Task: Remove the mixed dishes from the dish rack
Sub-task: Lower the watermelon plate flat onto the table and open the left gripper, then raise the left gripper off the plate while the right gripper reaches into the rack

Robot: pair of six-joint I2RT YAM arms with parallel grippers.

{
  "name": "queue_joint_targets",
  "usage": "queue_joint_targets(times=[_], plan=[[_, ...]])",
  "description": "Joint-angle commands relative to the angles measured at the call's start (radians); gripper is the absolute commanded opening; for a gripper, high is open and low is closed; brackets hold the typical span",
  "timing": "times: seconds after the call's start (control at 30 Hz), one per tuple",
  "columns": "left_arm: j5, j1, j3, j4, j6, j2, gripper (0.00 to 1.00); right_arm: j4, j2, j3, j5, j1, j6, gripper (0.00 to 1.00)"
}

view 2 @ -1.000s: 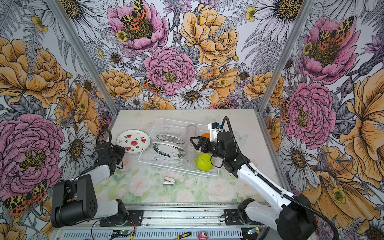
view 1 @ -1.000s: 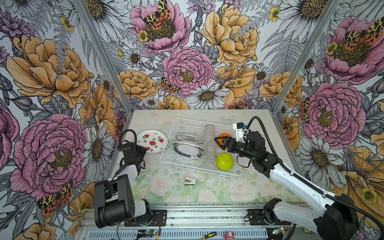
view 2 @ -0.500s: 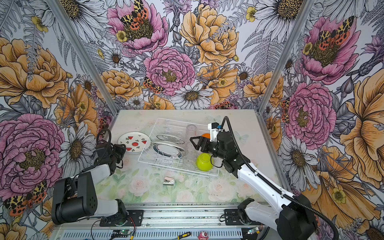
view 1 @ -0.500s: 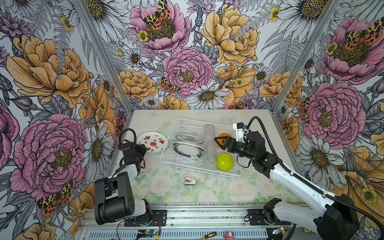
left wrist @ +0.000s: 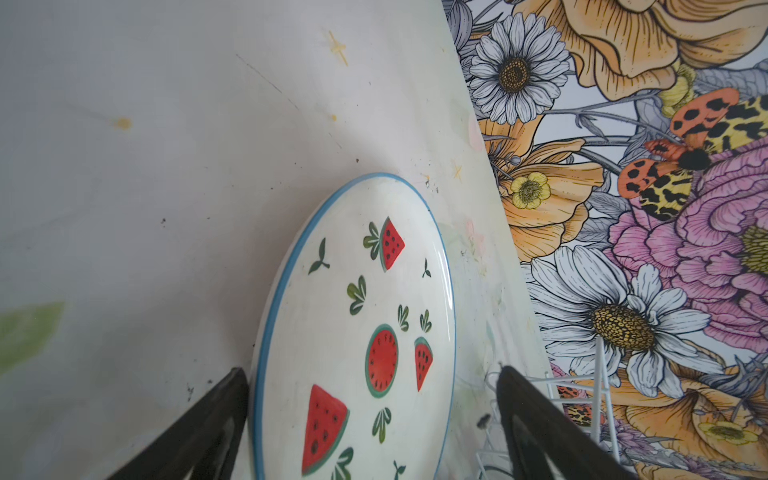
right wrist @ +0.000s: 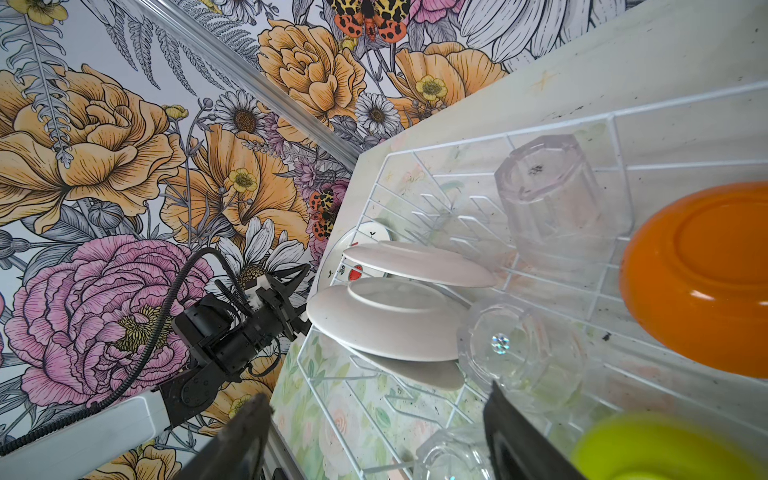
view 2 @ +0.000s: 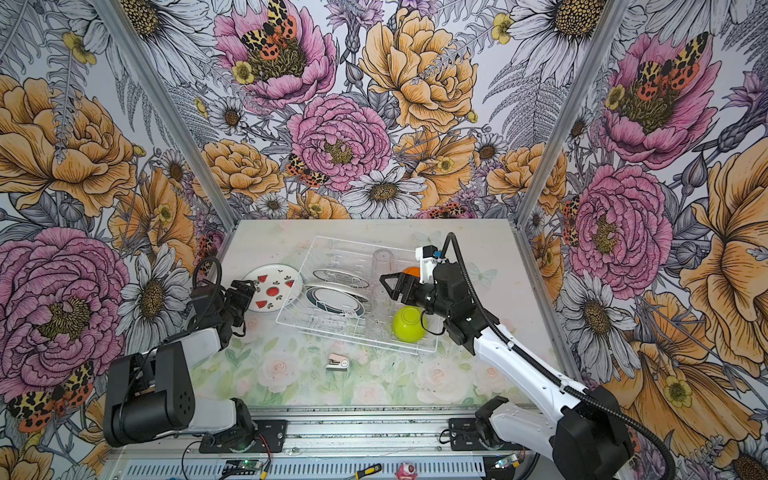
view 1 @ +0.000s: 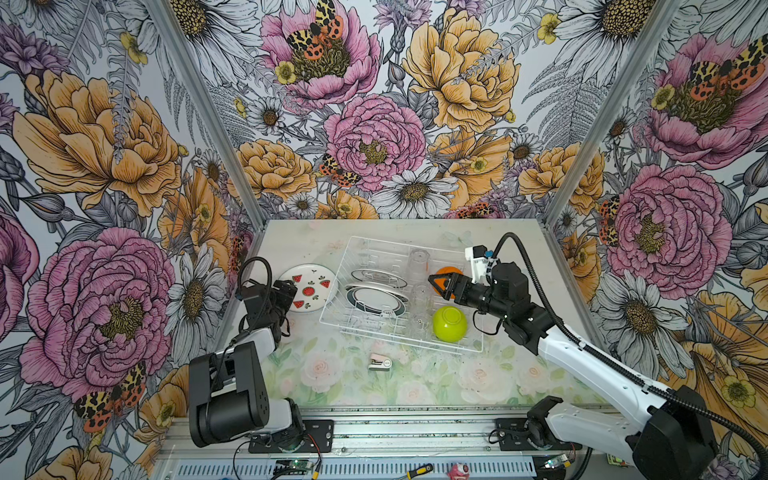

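- We see the left pincer [left wrist: 370,371] spread wide, with one black finger on each side of the watermelon plate [left wrist: 357,316]. Nothing is pinched.
- One finger [left wrist: 216,415] sits right against the plate's blue rim. The other stands clear of it, next to a corner of the dish rack [view 1: 374,332].
- The watermelon plate lies flat and face up on the bench [view 1: 498,374], outside the rack and just beside its left wall in both top views. We cannot tell whether rim and wire touch.
- The right pincer [view 1: 437,285] also has its jaws apart and grips nothing. It hangs over the right half of the rack.
- Its tips are near the middle tumbler [view 1: 419,293], and the orange bowl [view 1: 451,271] is just behind them. We see no clear contact with either.
- Two teal-rimmed plates [view 1: 376,277] are in the rack, tilted between the tines, one behind the other.
- The far tumbler [view 1: 419,259], middle tumbler and near tumbler [view 1: 417,324] make a row down the centre of the rack.
- The orange bowl lies bottom up at the far right of the rack. The lime-green bowl [view 1: 449,324] sits at the near right, beside the near tumbler.
- A stapler-like object [view 1: 379,362] lies on the bench in front of the rack, apart from it.
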Motion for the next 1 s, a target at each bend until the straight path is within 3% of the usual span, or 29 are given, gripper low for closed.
queue_joint_targets(times=[0.0, 0.47, 0.77, 0.97], plan=[[-0.005, 0.008, 0.023, 0.018, 0.014, -0.016, 0.99, 0.007, 0.002, -0.003, 0.014, -0.006, 0.003, 0.81], [-0.002, -0.009, 0.012, -0.029, 0.03, -0.065, 0.99, 0.007, 0.003, -0.017, 0.02, -0.007, -0.009, 0.81], [-0.013, -0.077, -0.036, -0.074, 0.046, -0.167, 0.99, 0.011, 0.012, -0.023, 0.018, -0.007, -0.012, 0.81], [-0.08, -0.157, -0.077, -0.16, 0.064, -0.308, 0.99, 0.015, 0.021, -0.024, 0.009, -0.003, -0.012, 0.81]])
